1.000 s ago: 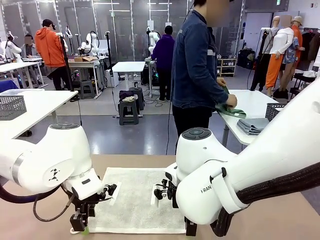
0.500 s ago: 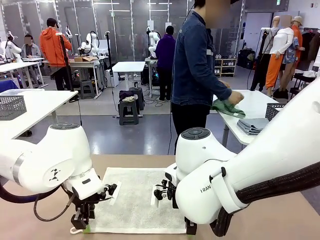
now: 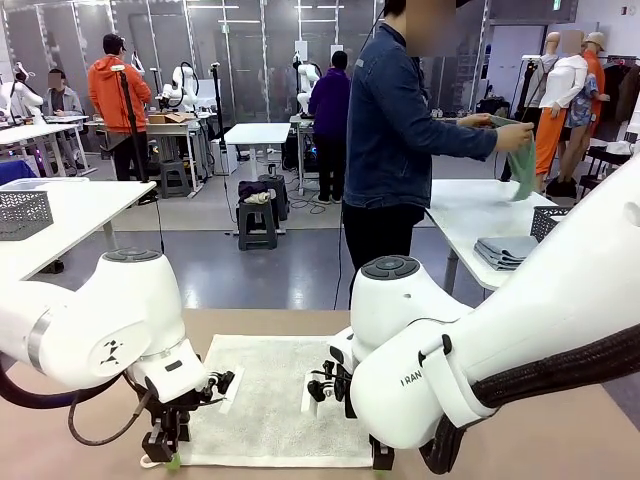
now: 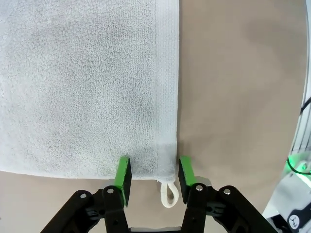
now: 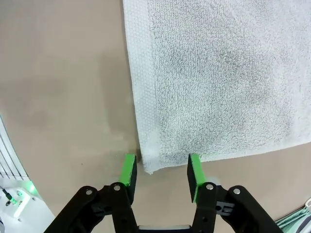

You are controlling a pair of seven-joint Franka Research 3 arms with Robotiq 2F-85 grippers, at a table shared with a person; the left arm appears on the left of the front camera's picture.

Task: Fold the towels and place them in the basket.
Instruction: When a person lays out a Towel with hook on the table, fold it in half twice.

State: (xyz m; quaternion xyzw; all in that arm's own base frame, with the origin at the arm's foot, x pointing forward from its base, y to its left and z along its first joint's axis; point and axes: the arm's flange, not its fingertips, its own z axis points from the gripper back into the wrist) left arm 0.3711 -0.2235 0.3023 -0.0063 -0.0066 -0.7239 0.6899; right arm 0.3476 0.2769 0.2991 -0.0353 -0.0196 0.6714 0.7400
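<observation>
An off-white towel (image 3: 268,398) lies flat on the tan table between my arms. My left gripper (image 3: 165,447) is down at its near left corner. In the left wrist view the gripper (image 4: 154,178) stands open, green pads either side of the corner with its white loop (image 4: 168,195). My right gripper (image 3: 381,459) is at the near right corner. In the right wrist view it (image 5: 161,175) is open, the towel corner (image 5: 151,161) between its pads. The person across the table holds up a mint green towel (image 3: 522,165). A dark grey lattice basket (image 3: 548,221) stands on the far right table.
Folded grey cloths (image 3: 505,250) lie on the white table (image 3: 470,205) beside the person. Another lattice basket (image 3: 22,213) sits on the white table at far left. Bare tan tabletop (image 3: 590,430) runs around the towel.
The person has lifted the mint green towel from table height and spread it out to the right. My left gripper has sunk slightly at the towel corner; the right one has held still.
</observation>
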